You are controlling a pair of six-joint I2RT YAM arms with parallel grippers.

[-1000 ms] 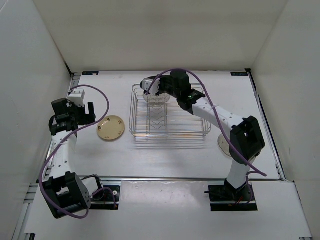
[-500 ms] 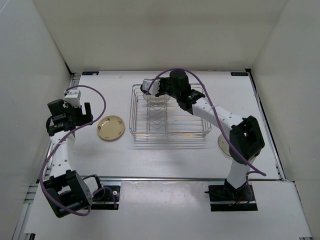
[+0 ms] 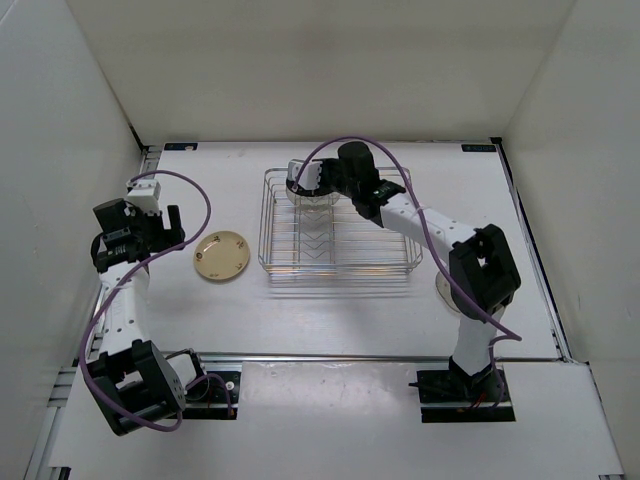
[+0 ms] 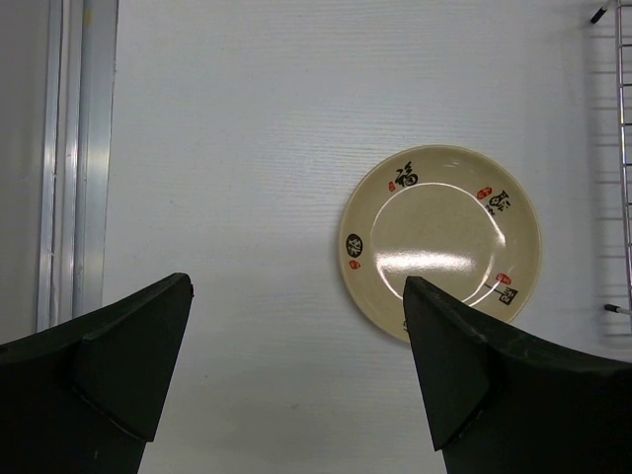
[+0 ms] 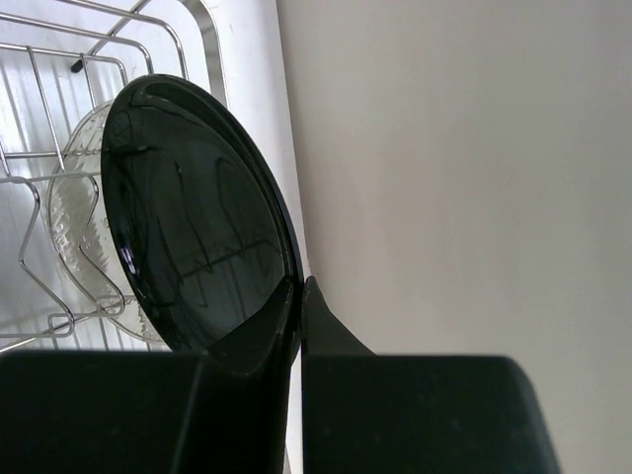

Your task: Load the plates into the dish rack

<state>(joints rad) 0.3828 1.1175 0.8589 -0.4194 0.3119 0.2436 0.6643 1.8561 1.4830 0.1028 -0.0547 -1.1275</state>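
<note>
Reading from the left, the left gripper (image 4: 296, 286) hangs over the table (image 4: 247, 118) with its jaws spread wide and nothing between them. The tan-yellow plate (image 4: 440, 244) lies flat and face up just to the right of the open gap, near the dish rack (image 3: 340, 268) but apart from it. At the centre, the rack stands with its row of V-shaped dividers running front to back. One pale grey plate (image 5: 84, 197) already stands on edge among the wires at the far end. Over that same end the right gripper (image 5: 299, 296) is closed tight on the rim of the black plate (image 5: 193, 227), one finger on each face. The plate is upright, its lower edge close to the wires beside the grey one; whether it touches them cannot be told. Further right, a second pale plate (image 3: 441, 290) rests on the table, partly hidden behind the right arm. The plates appear stiff, thin and probably light, with a glossy glaze that should slip under smooth pads and may chip if knocked against wire. The sound hold is a pinch across the raised rim, as shown on the black plate. A plate lying flat offers that rim only from the side, so one finger would have to get under the lip.
</note>
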